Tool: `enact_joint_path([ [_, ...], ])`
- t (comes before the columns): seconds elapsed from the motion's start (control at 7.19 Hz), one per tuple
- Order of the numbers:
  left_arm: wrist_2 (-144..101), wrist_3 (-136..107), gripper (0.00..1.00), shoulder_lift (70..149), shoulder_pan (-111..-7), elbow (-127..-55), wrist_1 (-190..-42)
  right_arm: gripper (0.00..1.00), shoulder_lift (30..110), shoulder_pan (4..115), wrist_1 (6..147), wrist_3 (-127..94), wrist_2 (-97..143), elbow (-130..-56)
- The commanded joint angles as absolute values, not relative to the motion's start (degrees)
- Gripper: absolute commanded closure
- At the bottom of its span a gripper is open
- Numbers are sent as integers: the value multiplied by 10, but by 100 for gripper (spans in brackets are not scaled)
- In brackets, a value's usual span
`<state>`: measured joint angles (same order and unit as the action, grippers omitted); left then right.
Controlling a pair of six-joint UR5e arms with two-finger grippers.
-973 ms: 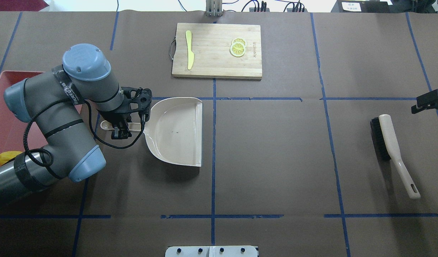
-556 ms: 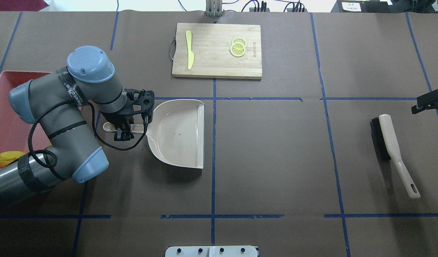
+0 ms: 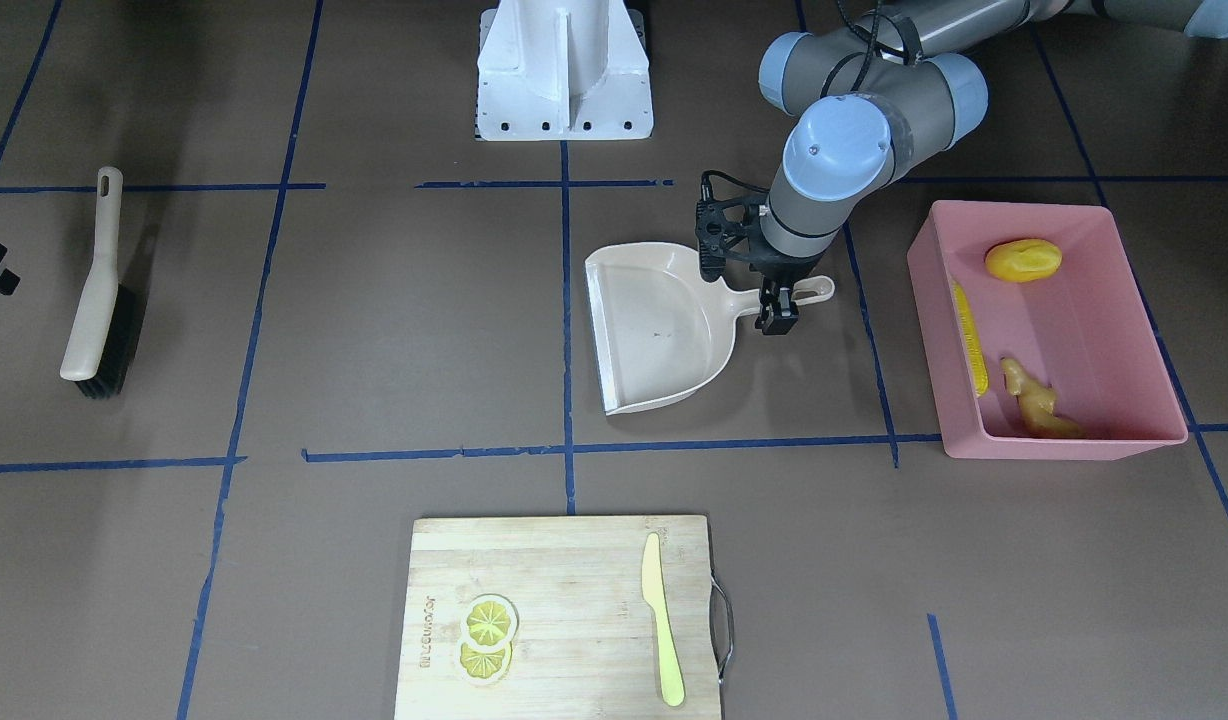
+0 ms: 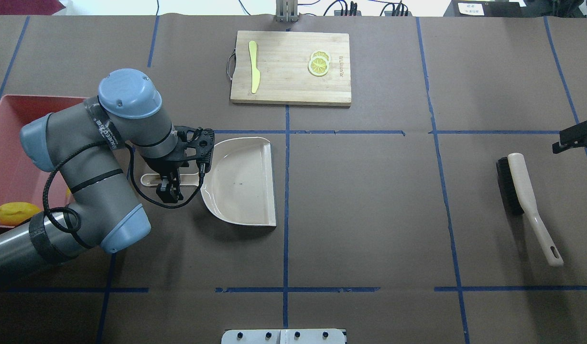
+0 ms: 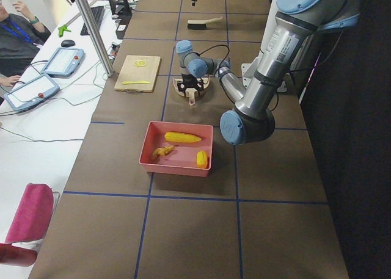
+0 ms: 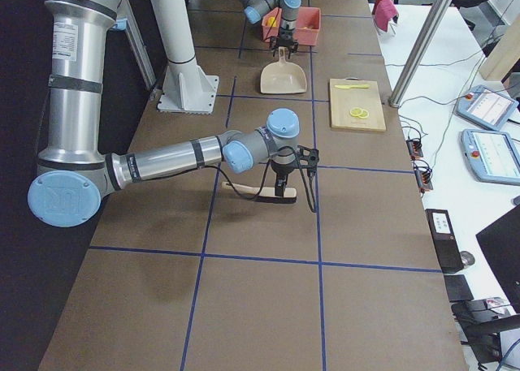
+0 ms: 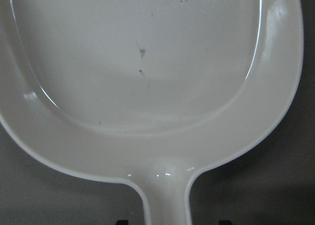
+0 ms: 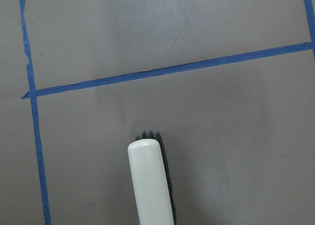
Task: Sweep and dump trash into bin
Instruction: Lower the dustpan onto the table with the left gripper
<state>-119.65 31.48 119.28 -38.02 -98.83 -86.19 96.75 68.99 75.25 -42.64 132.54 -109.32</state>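
Left gripper, left of centre in the overhead view: jaws spread wide, straddling the dustpan handle; the wrist view shows a gap on each side of it. Right gripper, right edge, over the brush tip; opening: cannot tell.

Table: brown, blue tape grid.
Bin: pink, right side of the front view, holds all the trash.
Cutting board: top centre overhead.
Dustpan: flat on the table, mouth toward frame right.
Brush: right side, lying on the table.
Corn cob: along the bin's left wall.
Knife: on the board, left part.
Ginger root: bin's lower edge.
Potato lump: bin's upper part.
Lemon slices: on the board, right part.
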Motion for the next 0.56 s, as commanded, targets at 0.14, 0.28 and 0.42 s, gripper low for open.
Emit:
enact_joint_path([
  [0.14,-1193,268,0,1194,-401,-1024,-843,1,966,690,752,-426,1325,-1095],
  [0.28,-1193,236,0,1190,-431,-1054,-807,1,965,690,752,-426,1325,-1095],
  [0.42,-1192,236,0,1181,-462,-1072,-689,1,964,690,751,-426,1325,-1098],
])
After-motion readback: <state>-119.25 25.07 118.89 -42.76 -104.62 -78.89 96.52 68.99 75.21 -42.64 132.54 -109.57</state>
